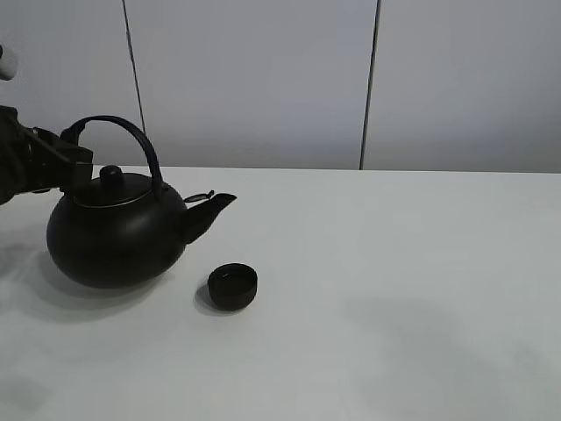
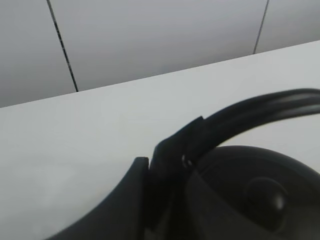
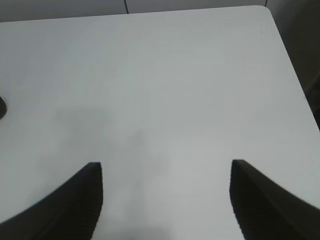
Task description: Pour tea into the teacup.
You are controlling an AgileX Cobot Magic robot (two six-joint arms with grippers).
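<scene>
A big round black kettle point(image 1: 114, 232) with an arched handle point(image 1: 131, 136) stands upright at the left of the white table point(image 1: 394, 289), its spout point(image 1: 210, 210) pointing right. The small matte-black teacup point(image 1: 232, 287) sits on the table just below and right of the spout, apart from the kettle. My left gripper point(image 1: 74, 165) is shut on the left end of the handle; the left wrist view shows its fingers point(image 2: 167, 167) clamped on the handle point(image 2: 260, 107) above the lid point(image 2: 260, 195). My right gripper point(image 3: 166, 166) is open and empty over bare table, out of the exterior view.
A grey panelled wall point(image 1: 263, 79) stands behind the table. The right wrist view shows the table's far corner point(image 3: 262, 10) and a dark sliver point(image 3: 1, 107) at the frame edge that I cannot identify.
</scene>
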